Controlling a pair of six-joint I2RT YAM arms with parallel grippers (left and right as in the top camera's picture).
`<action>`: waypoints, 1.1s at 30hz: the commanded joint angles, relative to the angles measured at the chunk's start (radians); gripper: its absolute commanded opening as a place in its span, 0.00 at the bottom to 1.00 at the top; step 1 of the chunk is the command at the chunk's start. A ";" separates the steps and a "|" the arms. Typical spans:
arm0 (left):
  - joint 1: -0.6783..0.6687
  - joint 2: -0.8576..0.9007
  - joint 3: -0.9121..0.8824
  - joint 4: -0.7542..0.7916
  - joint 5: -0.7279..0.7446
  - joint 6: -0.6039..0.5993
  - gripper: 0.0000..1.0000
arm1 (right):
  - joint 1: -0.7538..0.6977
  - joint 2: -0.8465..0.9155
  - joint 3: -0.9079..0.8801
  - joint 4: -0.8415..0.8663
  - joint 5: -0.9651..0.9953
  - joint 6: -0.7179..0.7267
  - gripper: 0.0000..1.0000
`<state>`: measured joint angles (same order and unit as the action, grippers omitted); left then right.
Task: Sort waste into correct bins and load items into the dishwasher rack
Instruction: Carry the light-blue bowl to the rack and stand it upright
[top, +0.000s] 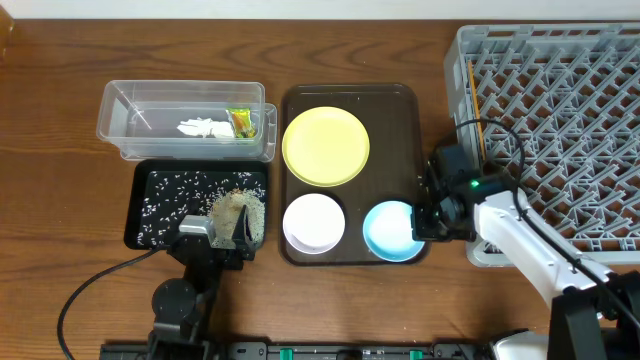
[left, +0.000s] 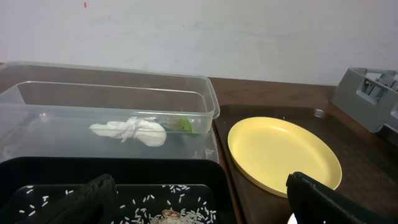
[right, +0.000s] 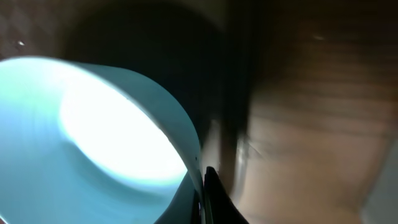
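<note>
The clear tub (top: 120, 120) holds the white napkin (top: 203, 128) and the green-orange wrapper (top: 241, 122); both also show in the left wrist view, the napkin (left: 134, 130) and the wrapper (left: 182, 125). Rice scraps (top: 238, 212) lie in the black tray (top: 135, 215). My left gripper (top: 225, 232) hangs open over them (left: 199, 194). My right gripper (top: 428, 216) is shut on the right rim of the light blue bowl (top: 390, 230), with one finger on each side of the rim (right: 205, 180). The yellow plate (top: 325, 146) and white bowl (top: 314, 222) sit on the brown tray. Chopsticks (top: 473, 100) lie in the grey rack (top: 560, 100). The cup is out of view.
The dark brown serving tray (top: 395, 120) lies between the bins and the rack. The rack's left wall stands close to my right gripper. The right wrist view is blurred. A cable runs from my left arm along the table's front left.
</note>
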<state>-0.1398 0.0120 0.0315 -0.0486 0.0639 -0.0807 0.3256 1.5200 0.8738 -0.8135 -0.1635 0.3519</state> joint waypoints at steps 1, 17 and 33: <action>0.004 -0.008 -0.027 -0.016 -0.004 0.005 0.90 | -0.013 -0.080 0.145 -0.069 0.148 -0.005 0.01; 0.004 -0.008 -0.027 -0.016 -0.004 0.005 0.90 | -0.075 -0.133 0.401 0.039 1.269 0.040 0.01; 0.004 -0.008 -0.027 -0.016 -0.004 0.005 0.90 | -0.178 0.241 0.401 0.197 1.371 -0.180 0.01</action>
<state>-0.1398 0.0120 0.0311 -0.0486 0.0639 -0.0807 0.1547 1.7302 1.2785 -0.6319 1.1473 0.2173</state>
